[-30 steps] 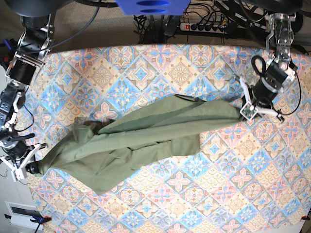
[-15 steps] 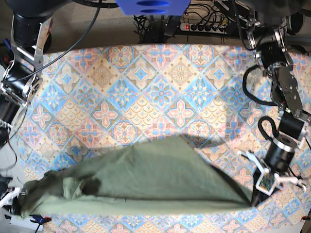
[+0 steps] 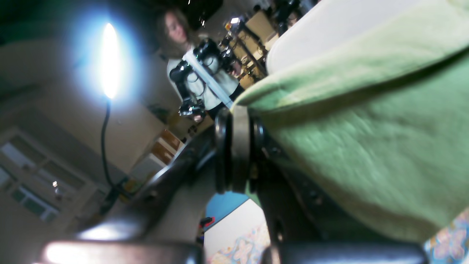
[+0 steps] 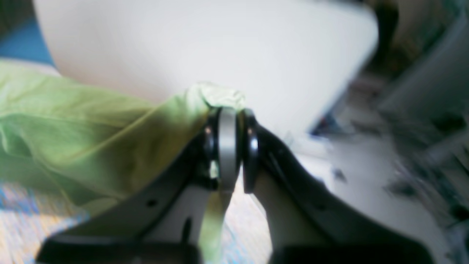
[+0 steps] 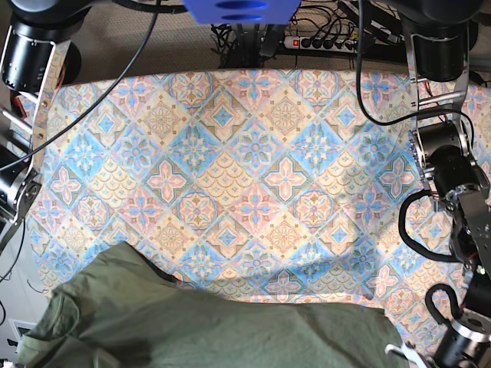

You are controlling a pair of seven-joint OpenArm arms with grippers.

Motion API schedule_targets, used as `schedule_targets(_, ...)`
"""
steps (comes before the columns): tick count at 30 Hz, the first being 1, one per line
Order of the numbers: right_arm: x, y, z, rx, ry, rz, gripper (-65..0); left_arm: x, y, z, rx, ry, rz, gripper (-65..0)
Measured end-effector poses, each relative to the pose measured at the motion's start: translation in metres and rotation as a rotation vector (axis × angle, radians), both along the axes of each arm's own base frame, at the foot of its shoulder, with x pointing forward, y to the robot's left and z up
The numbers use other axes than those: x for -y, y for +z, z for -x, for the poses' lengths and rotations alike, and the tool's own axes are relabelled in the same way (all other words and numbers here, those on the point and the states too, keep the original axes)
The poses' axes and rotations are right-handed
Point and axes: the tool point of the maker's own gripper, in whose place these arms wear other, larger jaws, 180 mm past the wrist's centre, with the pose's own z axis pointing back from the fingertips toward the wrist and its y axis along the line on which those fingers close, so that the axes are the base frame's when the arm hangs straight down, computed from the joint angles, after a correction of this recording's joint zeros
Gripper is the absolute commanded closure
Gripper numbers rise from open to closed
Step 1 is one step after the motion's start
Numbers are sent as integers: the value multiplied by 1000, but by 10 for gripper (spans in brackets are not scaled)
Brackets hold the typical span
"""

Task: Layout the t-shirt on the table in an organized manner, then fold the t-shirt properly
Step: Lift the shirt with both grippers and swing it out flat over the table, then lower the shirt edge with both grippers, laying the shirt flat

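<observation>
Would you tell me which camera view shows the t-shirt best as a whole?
The base view: the t-shirt stretches in the air across the bottom of the view. Each wrist view shows only a part of the green cloth, hanging from the left gripper or the right gripper.

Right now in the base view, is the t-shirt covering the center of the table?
No. The t-shirt is held up in the air between the two grippers, and the table shows bare patterned cloth across its center.

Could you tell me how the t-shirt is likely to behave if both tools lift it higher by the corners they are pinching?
The t-shirt would probably sag between the left tool and right tool, since it already creases and drapes softly. It looks light, being thin fabric. Bunched cloth at each pinch suggests it could slip if tugged hard.
</observation>
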Motion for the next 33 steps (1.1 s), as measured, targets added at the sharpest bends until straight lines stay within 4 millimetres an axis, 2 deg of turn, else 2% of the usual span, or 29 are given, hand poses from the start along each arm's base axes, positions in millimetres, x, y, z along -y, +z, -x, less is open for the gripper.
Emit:
schedule_targets(2,-4,12,17,72,18,25,-10,5,-14,18,7,-17,-58,0)
schedule_targets(3,-7,12,28,108,44,19,-10,5,-24,28,4,-13,-82,0)
schedule_targets(4,-3,1,39,105,38,29,-10,4,-37,36,-18,-3,-109,0)
schedule_targets(5,-1,-18,49,73,31,45,-10,4,-53,45,-49,-4,-134,0)
schedule_targets(7,2,-69,63,-24,9,53,-10,4,-87,60,-122,-24,-184,0)
schedule_targets(8,1,-96,69,-96,-1,74,-10,2,-103,65,-160,-33,-182,0)
schedule_targets(10,-6,-134,85,-170,10,87,-10,-7,-133,76,-232,-39,-146,0)
schedule_targets(11,-6,-143,93,-187,3,103,-10,-18,-148,82,-276,-16,-122,0)
schedule_targets(13,-9,-140,106,-135,19,115,-10,-39,-164,96,-311,9,-71,0)
schedule_targets(14,-13,-147,112,-144,36,125,-9,-45,-177,105,-345,9,-62,0)
schedule_targets(16,-21,-171,126,-205,50,164,-9,-56,-204,124,-421,16,-61,0)
schedule_targets(17,-25,-191,135,-258,60,171,-9,-62,-224,137,-488,19,-85,0)
schedule_targets(20,-29,-220,161,-320,77,167,-9,-60,-264,166,-601,-15,-82,0)
schedule_targets(24,-23,-234,181,-364,57,203,-9,-58,-299,201,-727,-51,-91,0)
schedule_targets(27,-30,-268,204,-457,86,199,-9,-62,-326,226,-842,-42,-112,0)
schedule_targets(29,-31,-288,218,-516,92,192,-9,-62,-336,238,-883,-46,-107,0)
schedule_targets(33,-30,-310,241,-590,103,198,-9,-62,-351,259,-953,-51,-101,0)
